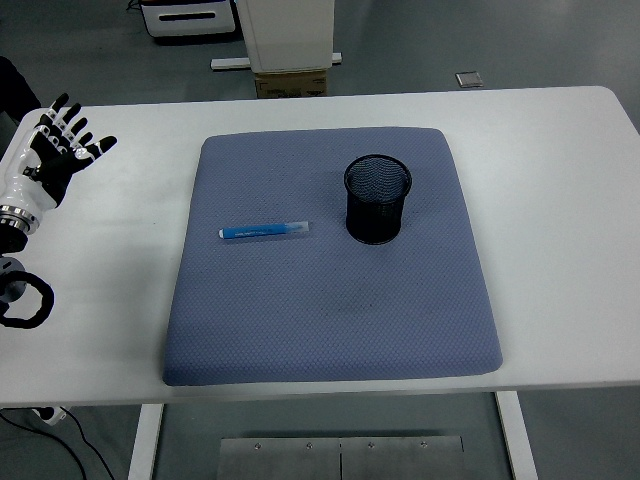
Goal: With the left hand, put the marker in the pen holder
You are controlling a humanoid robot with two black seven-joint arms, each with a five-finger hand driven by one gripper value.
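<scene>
A blue marker (263, 231) with a clear cap lies flat on the grey-blue mat (330, 320), left of centre. A black mesh pen holder (378, 199) stands upright on the mat to the marker's right, a short gap between them. My left hand (62, 143) hovers over the table's far left edge, well away from the marker, with its fingers (70, 122) spread and nothing in them. My right arm does not show.
The mat covers only the middle of the white table (560, 200). Beyond the table's far edge stand a white pedestal (285, 35) with a cardboard box at its foot and a white cabinet (190, 18). A black cable loops at the left near edge (25, 305).
</scene>
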